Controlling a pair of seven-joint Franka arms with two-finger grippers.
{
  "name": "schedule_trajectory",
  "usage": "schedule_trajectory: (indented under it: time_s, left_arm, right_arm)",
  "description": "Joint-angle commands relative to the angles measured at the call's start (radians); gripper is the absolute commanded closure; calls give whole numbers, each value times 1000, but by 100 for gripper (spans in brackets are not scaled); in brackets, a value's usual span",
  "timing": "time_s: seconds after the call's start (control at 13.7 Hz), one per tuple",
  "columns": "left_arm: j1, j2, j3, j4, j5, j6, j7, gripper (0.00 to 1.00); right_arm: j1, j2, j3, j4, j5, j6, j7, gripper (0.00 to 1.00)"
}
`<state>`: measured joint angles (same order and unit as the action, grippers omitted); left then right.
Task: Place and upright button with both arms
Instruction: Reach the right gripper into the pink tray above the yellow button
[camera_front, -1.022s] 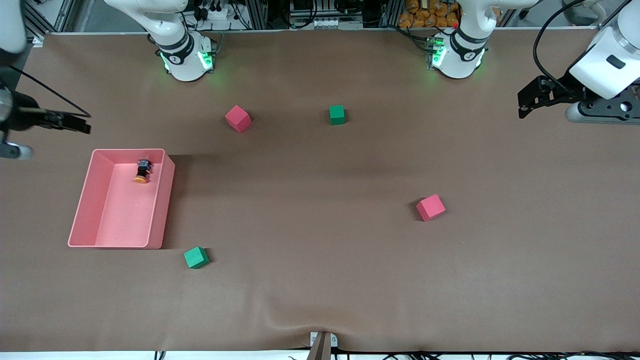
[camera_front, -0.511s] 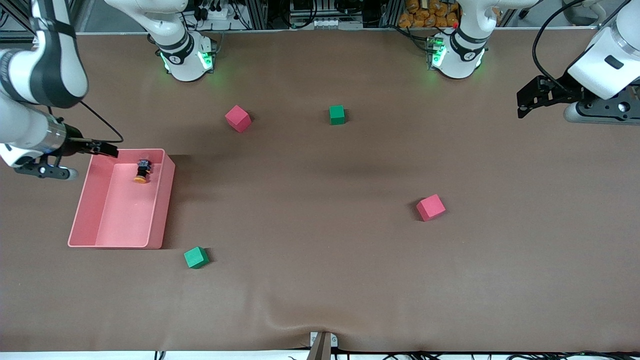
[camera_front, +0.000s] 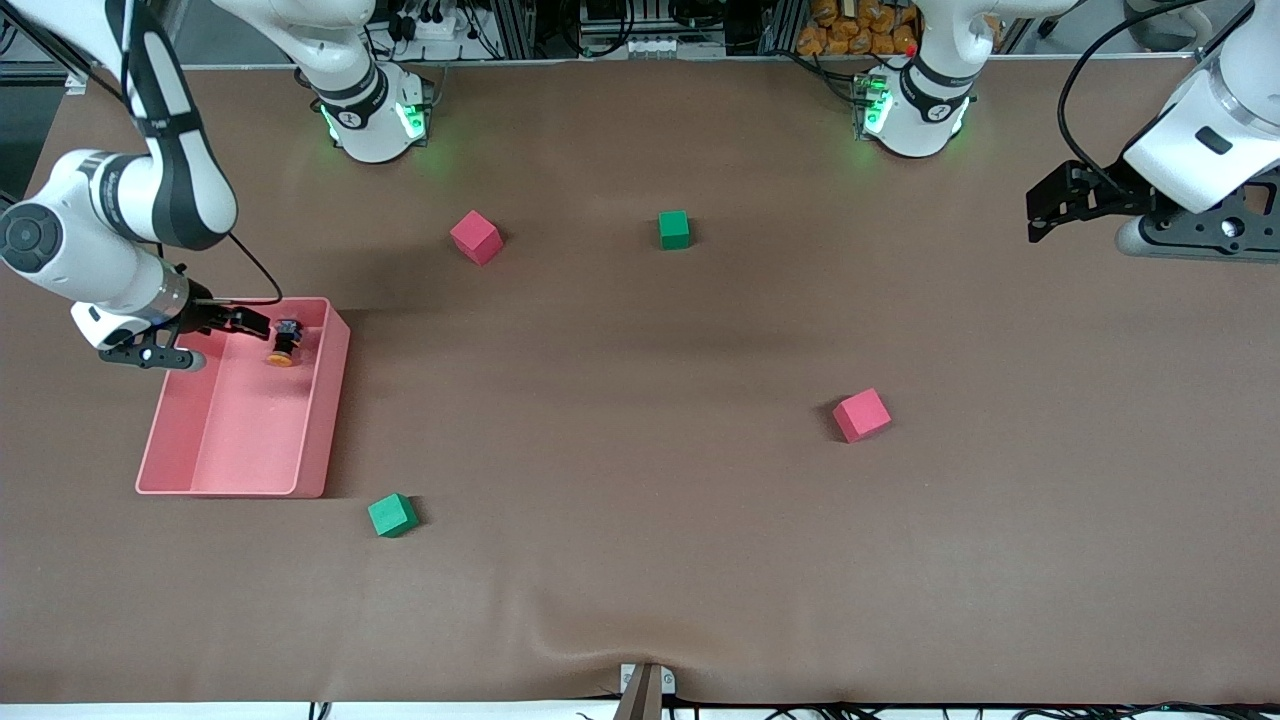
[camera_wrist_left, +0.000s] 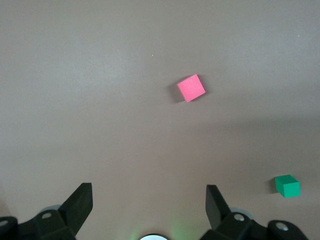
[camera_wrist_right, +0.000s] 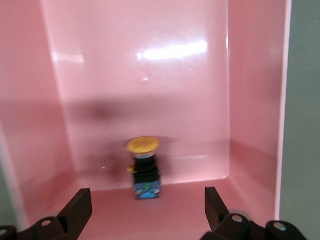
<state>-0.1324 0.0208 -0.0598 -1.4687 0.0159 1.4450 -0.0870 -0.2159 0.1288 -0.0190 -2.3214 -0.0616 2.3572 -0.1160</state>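
Note:
The button (camera_front: 285, 343), with an orange cap and black body, lies on its side in the pink bin (camera_front: 170, 415), in the corner farthest from the front camera, toward the table's middle. In the right wrist view the button (camera_wrist_right: 145, 174) lies between and ahead of the fingers. My right gripper (camera_front: 255, 322) is open, over the bin's rim farthest from the front camera, just beside the button. My left gripper (camera_front: 1040, 205) is open and empty, held over the table at the left arm's end; its fingers (camera_wrist_left: 80, 202) frame bare table.
A red cube (camera_front: 476, 236) and a green cube (camera_front: 674, 229) lie near the arms' bases. Another red cube (camera_front: 861, 414) lies toward the left arm's end. A green cube (camera_front: 392, 515) sits beside the bin's corner nearest the front camera.
My right arm has swung in from the table's end and its gripper has come over the bin, close to the button. My left gripper has shifted only slightly.

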Motion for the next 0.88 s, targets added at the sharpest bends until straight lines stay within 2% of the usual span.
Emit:
schedule_trajectory:
  time_s: [0.0,0.44,0.8]
  left_arm:
    - [2,10,-2,13,-8,-14,7,0]
    - [13,1,6,13,-2,-14,13,0]
    - [106,-27,6,7,-8,-18,38,0]
  right_arm:
    - [-40,55,17,-13,-14,74,-56,0]
    - [0,98,17,-36,-6,131,-44,0]
    - [1,126,19,-36,-4,139,-44,0]
